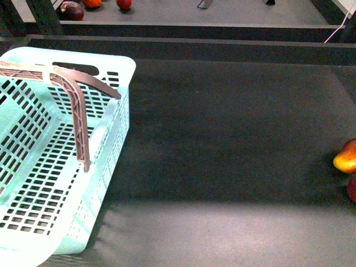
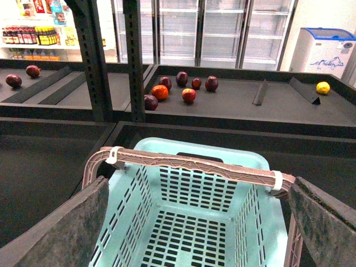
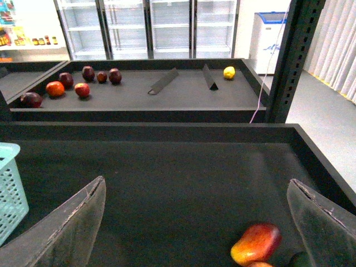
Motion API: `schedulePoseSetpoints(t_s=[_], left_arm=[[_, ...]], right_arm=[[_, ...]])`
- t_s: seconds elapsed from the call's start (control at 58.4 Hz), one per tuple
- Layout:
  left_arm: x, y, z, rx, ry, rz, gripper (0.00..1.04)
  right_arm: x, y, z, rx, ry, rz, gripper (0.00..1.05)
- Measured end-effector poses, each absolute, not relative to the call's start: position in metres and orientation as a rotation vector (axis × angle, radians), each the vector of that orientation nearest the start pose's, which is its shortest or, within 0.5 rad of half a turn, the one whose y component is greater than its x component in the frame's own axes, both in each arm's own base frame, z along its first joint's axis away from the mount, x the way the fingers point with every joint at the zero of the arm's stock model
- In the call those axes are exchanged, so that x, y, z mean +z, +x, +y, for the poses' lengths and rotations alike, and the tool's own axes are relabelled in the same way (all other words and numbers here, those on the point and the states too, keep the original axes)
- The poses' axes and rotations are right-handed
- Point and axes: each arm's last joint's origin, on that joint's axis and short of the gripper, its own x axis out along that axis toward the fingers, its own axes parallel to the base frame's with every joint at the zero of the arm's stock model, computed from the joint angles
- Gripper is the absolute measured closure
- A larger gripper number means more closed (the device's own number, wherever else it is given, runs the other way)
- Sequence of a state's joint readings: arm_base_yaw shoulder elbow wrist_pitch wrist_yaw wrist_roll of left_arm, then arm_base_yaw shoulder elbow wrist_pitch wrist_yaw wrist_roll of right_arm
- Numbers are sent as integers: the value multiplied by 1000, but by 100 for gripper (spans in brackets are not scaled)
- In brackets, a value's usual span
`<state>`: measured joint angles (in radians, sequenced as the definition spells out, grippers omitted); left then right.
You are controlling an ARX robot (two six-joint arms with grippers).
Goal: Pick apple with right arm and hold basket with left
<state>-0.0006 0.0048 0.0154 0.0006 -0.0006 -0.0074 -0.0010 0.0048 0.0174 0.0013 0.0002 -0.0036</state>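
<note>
Currently the left gripper (image 2: 199, 183) is sitting released, jaws spread wide, with the basket (image 1: 119, 119) directly ahead of it. The two handles (image 2: 194, 163) are standing up together (white ties are binding them near each end), which I am reading as deliberate, so that one pinch takes both. They are lying just ahead of the fingertips, as far as I can judge, so nothing is being held yet.

The right gripper (image 3: 196, 182) is likewise gaping and carrying nothing. The apple (image 1: 352, 189) is probably the dark red sliver showing at the right edge of the front view, just beside the yellow-orange fruit (image 1: 345, 156) and well apart from the basket; it is too cropped to confirm. In the right wrist view that fruit is lying ahead of the gripper and off its centre line, so I am expecting a sideways correction before any descent.
</note>
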Motion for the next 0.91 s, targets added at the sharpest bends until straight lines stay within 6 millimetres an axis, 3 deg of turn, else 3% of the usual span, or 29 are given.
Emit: schedulePoseSetpoints(t_s=[0.514, 0.651, 0.788, 0.907], left_arm=[[168, 97, 0, 0, -7, -11, 7], [169, 101, 2, 150, -273, 328, 7], [186, 116, 4, 164, -518, 335, 7], [204, 147, 12, 151, -797, 355, 7]], right_arm=[[169, 97, 0, -1, -4, -14, 9], [169, 97, 0, -1, -4, -14, 9], [169, 97, 0, -1, -3, -14, 9], [169, 97, 0, -2, -3, -14, 9]])
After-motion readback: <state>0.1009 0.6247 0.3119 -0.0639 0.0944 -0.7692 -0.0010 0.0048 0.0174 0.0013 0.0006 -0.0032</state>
